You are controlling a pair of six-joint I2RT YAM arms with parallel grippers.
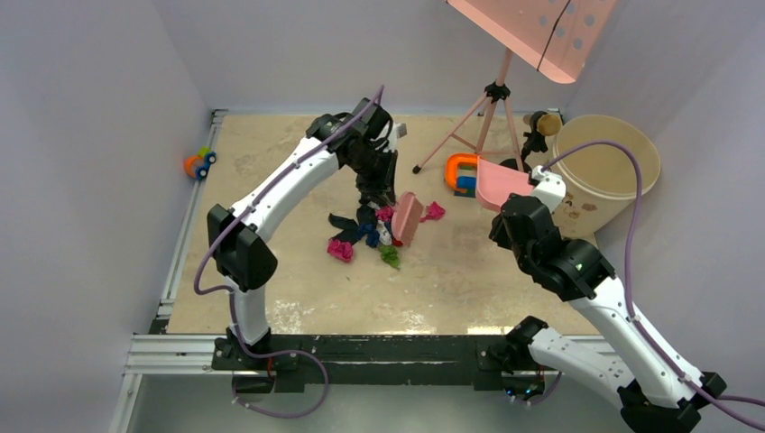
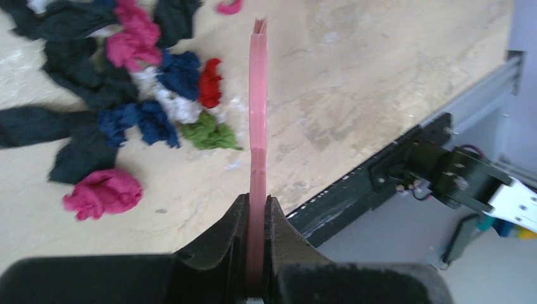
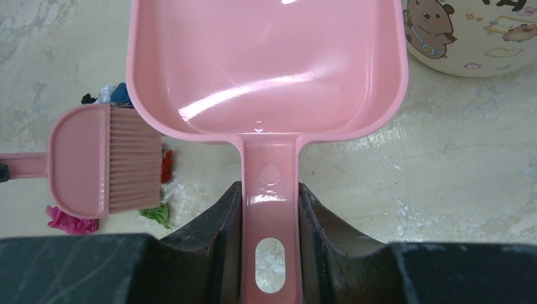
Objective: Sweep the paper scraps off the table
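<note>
Pink tools, both gripped. From above, crumpled multicoloured paper scraps (image 1: 365,236) heap in the middle of the beige mottled desk (image 1: 469,280). The pink plastic brush (image 1: 408,217) is held above their right side, between them and the pink plastic dustpan (image 1: 502,183) beside the beige bucket (image 1: 606,162). Left wrist: left fingers (image 2: 235,234) clamp the brush handle, scraps leftward. Right wrist: right fingers (image 3: 221,228) clamp the dustpan handle; pan empty.

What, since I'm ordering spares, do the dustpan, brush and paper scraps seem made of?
The dustpan: likely moulded plastic, glossy pink; bright glare streaks across it. The brush: matching pink plastic back, fine ribbed bristles, probably synthetic. The paper scraps: matte, crumpled and soft-edged, perhaps tissue or crepe paper.
</note>
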